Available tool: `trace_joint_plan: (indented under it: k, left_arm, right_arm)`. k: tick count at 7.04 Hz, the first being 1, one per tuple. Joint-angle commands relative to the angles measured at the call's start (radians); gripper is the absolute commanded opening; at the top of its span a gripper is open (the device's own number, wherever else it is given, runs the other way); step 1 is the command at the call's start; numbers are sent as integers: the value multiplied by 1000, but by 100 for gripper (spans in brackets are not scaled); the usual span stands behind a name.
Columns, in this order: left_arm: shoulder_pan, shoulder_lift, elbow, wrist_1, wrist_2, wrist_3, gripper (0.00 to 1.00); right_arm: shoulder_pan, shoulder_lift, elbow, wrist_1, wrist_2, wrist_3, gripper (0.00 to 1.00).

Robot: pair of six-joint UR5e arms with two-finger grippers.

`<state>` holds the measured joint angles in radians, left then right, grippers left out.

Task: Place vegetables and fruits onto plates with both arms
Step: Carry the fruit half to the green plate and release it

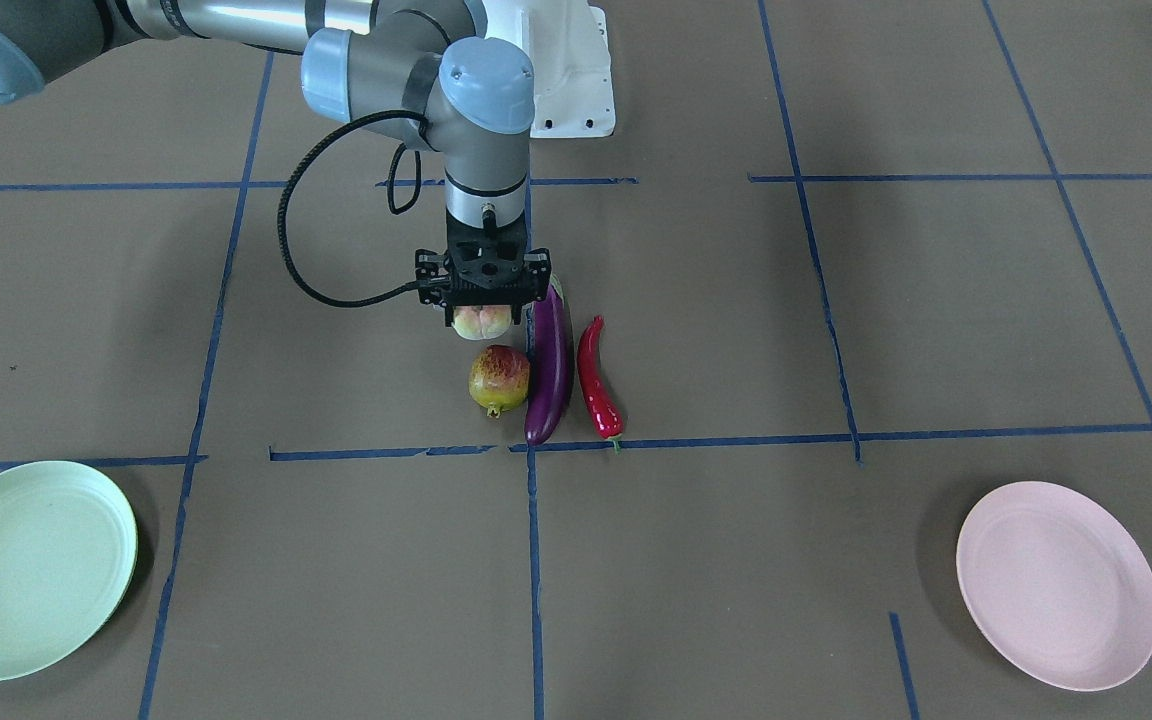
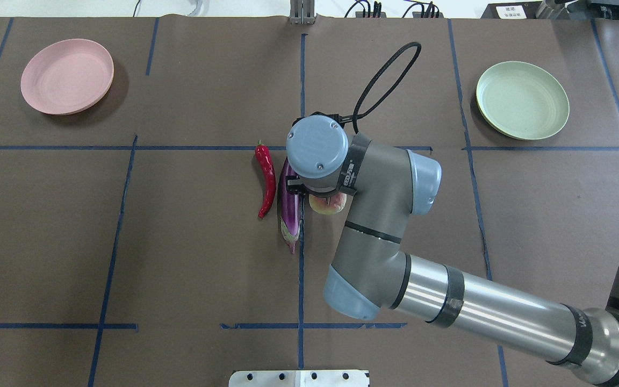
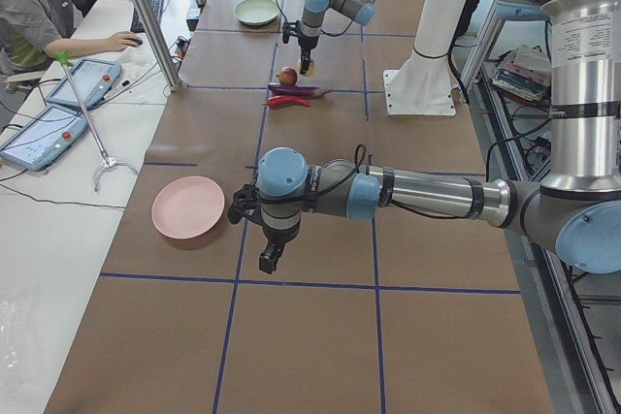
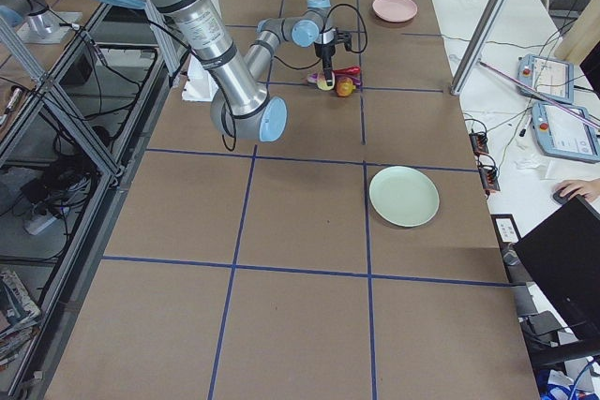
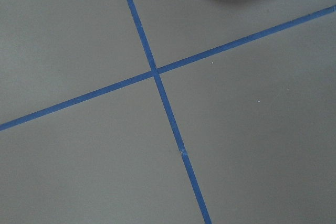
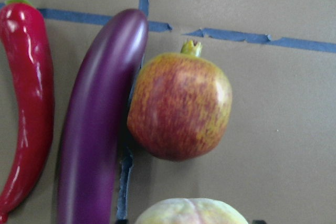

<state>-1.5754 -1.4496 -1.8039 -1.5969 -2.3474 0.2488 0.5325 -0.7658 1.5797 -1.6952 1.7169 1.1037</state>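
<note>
Peach (image 1: 481, 323) sits clamped in right pincer (image 1: 483, 312); left pincer (image 3: 266, 261) is open and empty.

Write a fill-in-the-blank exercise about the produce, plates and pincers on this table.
1. The right pincer is directly over the ___.
2. The eggplant lies between the pomegranate and the ___.
3. The left pincer hangs nearest the plate whose colour is ___.
4. The number of items on the green plate is ___.
Missing words: peach; chili pepper; pink (the pink plate); zero.
</note>
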Motion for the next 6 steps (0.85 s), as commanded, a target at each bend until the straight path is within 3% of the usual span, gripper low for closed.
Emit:
trace_joint_plan:
  k: [1, 4, 6]
  left_arm:
    - [0, 2, -2, 0, -1, 1, 100]
    - [3, 0, 0, 0, -1, 1, 100]
    - [3, 0, 0, 0, -1, 1, 100]
  right_arm:
    - [201, -22, -4, -21, 134, -228, 4]
    - [461, -133, -126, 30, 275, -713, 5]
    - [553, -177, -391, 362, 334, -830, 5]
